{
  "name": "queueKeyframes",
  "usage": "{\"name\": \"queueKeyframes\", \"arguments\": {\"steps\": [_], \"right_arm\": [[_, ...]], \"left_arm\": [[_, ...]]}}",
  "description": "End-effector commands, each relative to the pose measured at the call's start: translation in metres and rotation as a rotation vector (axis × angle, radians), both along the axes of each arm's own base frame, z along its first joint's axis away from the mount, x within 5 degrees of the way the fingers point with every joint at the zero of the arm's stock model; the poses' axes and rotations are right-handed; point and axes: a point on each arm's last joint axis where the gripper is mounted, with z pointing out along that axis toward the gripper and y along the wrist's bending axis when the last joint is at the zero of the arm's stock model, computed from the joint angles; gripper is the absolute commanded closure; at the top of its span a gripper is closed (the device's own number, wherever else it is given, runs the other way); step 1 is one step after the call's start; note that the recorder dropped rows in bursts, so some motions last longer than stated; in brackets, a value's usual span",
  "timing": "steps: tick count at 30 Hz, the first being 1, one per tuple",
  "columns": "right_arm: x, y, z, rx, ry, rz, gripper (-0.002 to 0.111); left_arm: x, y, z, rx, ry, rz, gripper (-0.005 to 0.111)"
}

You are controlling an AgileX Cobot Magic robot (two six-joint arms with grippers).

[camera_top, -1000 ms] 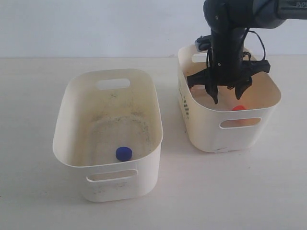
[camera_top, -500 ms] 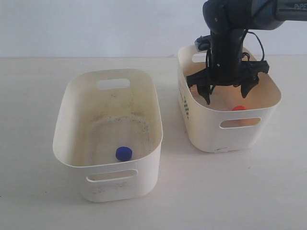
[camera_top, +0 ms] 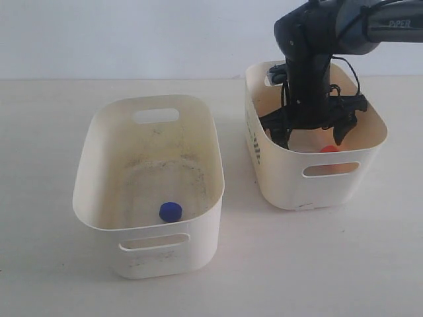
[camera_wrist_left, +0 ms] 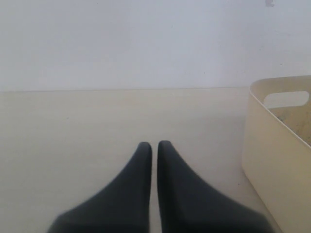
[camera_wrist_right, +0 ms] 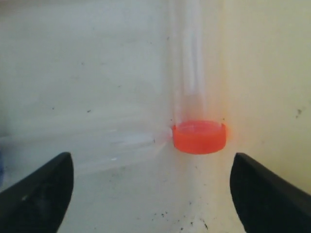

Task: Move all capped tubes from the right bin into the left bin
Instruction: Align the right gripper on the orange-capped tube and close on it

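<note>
One capped tube with a blue cap [camera_top: 170, 211] lies on the speckled floor of the left bin [camera_top: 198, 254]. The right bin [camera_top: 284, 181] carries dark dashes on its side. My right gripper [camera_top: 312, 134] is down inside it, open and holding nothing. An orange-red capped tube [camera_top: 328, 149] rests near the bin's front wall. In the right wrist view its cap [camera_wrist_right: 199, 137] sits ahead of the open right gripper [camera_wrist_right: 151, 165], nearer one finger, its clear body [camera_wrist_right: 188, 73] leaning on the wall. My left gripper [camera_wrist_left: 154, 145] is shut and empty above the table.
A second clear tube body [camera_wrist_right: 97, 145] lies on the right bin's floor beside the orange cap, with a sliver of blue [camera_wrist_right: 1, 170] at the picture's edge. The left bin's long side wall [camera_wrist_left: 272, 160] stands to the right of my left gripper.
My right gripper has opened wider and sunk deeper into the right bin. The tubes and bins have not moved.
</note>
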Motion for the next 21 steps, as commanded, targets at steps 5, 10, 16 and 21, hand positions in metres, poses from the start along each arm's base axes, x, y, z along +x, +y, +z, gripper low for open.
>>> {"name": "queueKeyframes", "arguments": {"steps": [5,10,16,21], "right_arm": [[-0.0012,-0.0030,-0.0119,-0.042,0.042,-0.031,0.026],[-0.0007,-0.0034,-0.0124,-0.047,0.037,-0.036,0.043],[-0.0014,-0.0039,-0.0154,-0.056,0.053,-0.038,0.060],[0.0000,-0.0071,-0.0142,-0.095,0.042,-0.021,0.059]], "left_arm": [[0.0000,-0.0001,0.0018,-0.016,-0.009,0.001,0.102],[0.0000,-0.0001,0.0018,-0.016,-0.009,0.001,0.102],[0.0000,-0.0001,0.0018,-0.016,-0.009,0.001,0.102],[0.0000,-0.0001,0.0018,-0.016,-0.009,0.001,0.102]]}}
